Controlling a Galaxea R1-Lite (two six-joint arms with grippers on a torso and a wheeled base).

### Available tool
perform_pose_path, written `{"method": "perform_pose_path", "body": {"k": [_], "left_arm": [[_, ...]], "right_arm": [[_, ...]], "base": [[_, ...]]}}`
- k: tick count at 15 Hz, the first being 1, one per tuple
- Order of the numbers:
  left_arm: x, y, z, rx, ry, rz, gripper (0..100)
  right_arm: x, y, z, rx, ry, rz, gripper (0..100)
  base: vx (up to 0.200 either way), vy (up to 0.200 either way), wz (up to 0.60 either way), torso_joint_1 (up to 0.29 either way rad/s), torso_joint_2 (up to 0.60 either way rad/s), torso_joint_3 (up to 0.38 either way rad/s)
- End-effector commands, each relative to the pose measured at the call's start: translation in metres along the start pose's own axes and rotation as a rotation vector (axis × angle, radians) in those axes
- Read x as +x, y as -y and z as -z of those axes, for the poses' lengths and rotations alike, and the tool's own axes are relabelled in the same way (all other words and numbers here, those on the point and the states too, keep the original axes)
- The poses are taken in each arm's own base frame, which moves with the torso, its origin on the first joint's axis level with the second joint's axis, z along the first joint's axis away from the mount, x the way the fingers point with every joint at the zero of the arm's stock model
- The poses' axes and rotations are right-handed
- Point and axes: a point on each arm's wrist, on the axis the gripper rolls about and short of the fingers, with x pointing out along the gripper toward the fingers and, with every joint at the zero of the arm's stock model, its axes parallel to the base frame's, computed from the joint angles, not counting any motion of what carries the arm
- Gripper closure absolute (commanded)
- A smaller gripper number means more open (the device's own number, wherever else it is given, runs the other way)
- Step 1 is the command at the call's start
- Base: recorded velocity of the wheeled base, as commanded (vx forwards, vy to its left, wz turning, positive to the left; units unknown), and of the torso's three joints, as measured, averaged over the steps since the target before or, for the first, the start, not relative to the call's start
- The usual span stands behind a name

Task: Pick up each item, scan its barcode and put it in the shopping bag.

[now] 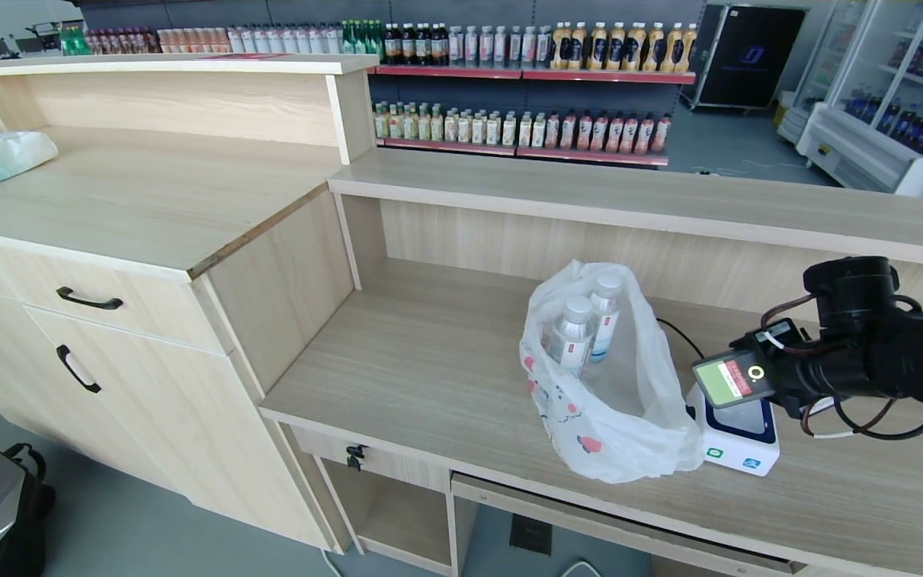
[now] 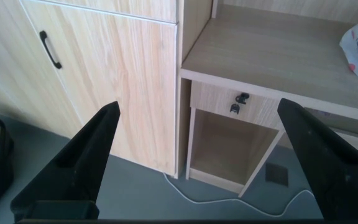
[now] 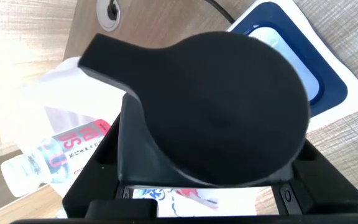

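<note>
Left gripper (image 2: 199, 104) high in front of pale wood cabinet (image 2: 123, 81), black wedge fingers spread wide, empty. Thin crinkly white shopping bag (image 1: 614, 433) mid-counter, mouth slack; two clear capped bottles (image 1: 574, 336) upright inside. Just right of bag, boxy white-and-blue scanner (image 1: 738, 445). Right gripper (image 1: 766, 381) clamps flat green-and-red pack (image 1: 732, 378) just above scanner: scan step, likely. Next: carry pack left, release over soft bag mouth.

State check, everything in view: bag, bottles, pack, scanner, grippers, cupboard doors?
shopping bag: open, standing on the counter.
bottles: capped, upright inside it.
pack: held above the scanner.
right gripper: shut on the pack.
left gripper: open, empty.
cupboard doors: shut.
</note>
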Motion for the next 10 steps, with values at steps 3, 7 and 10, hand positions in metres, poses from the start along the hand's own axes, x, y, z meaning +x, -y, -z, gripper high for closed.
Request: {"method": "perform_pose_path", "body": {"k": [3,7,10], "left_arm": [[0.0,0.0,0.0,0.0,0.0,-0.001,0],[0.0,0.0,0.0,0.0,0.0,-0.001,0],[0.0,0.0,0.0,0.0,0.0,-0.001,0]], "right_arm": [[0.0099,0.0008,0.0026,-0.006,-0.004,0.005,100],[0.0113,-0.0022,0.0036,-0.013,-0.004,-0.004,100],[0.0104,-0.0043,0.0076,-0.021,-0.009,-0.009,100]], "base": [[0.0,0.0,0.0,0.0,0.0,0.0],[0.0,0.0,0.0,0.0,0.0,0.0],[0.0,0.0,0.0,0.0,0.0,0.0]]}}
